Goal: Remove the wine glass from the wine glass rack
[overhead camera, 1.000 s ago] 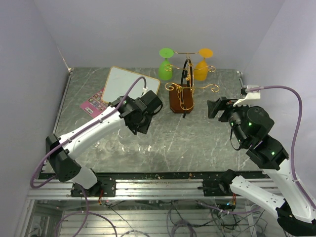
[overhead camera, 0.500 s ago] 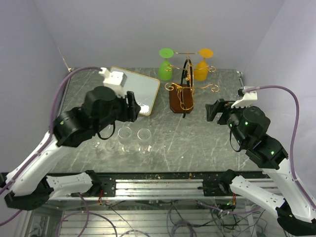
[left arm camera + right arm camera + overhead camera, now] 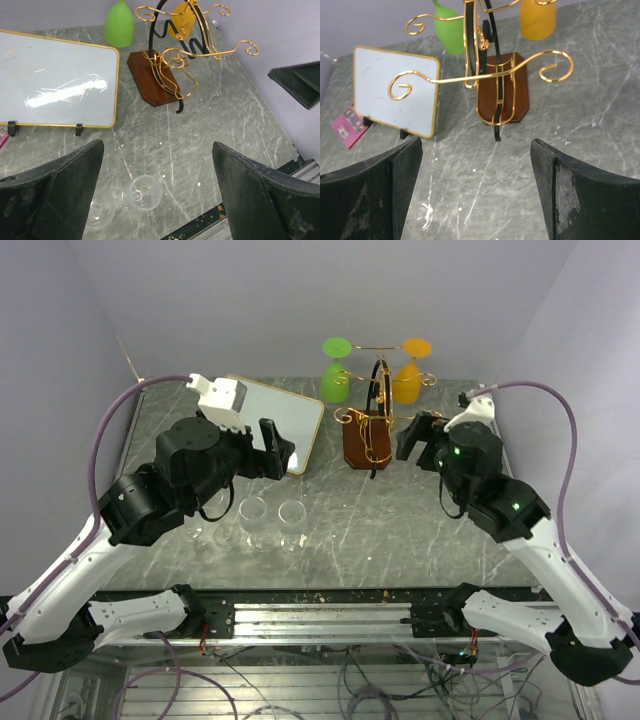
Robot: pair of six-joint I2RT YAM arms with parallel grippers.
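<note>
The wine glass rack [image 3: 368,430] is a gold wire stand on a brown wooden base [image 3: 152,77] [image 3: 502,89] at the back middle. A green wine glass [image 3: 336,372] [image 3: 119,22] [image 3: 449,31] and an orange wine glass [image 3: 410,372] [image 3: 181,22] [image 3: 537,19] hang upside down from its far arms. Clear wine glasses [image 3: 253,516] [image 3: 142,192] stand on the table in front left. My left gripper [image 3: 275,448] [image 3: 157,195] hovers open above them, holding nothing. My right gripper [image 3: 410,435] [image 3: 476,195] is open and empty, close to the rack's right side and facing it.
A gold-framed white board [image 3: 272,420] [image 3: 55,85] [image 3: 395,90] leans on small feet left of the rack. A pink card [image 3: 350,125] lies at its lower left corner. Walls close the back and both sides. The metal rail [image 3: 320,615] runs along the near edge.
My left arm has lifted up and away from the clear glasses and its jaws have spread wide. My right arm has swung left toward the rack and opened a little more.
</note>
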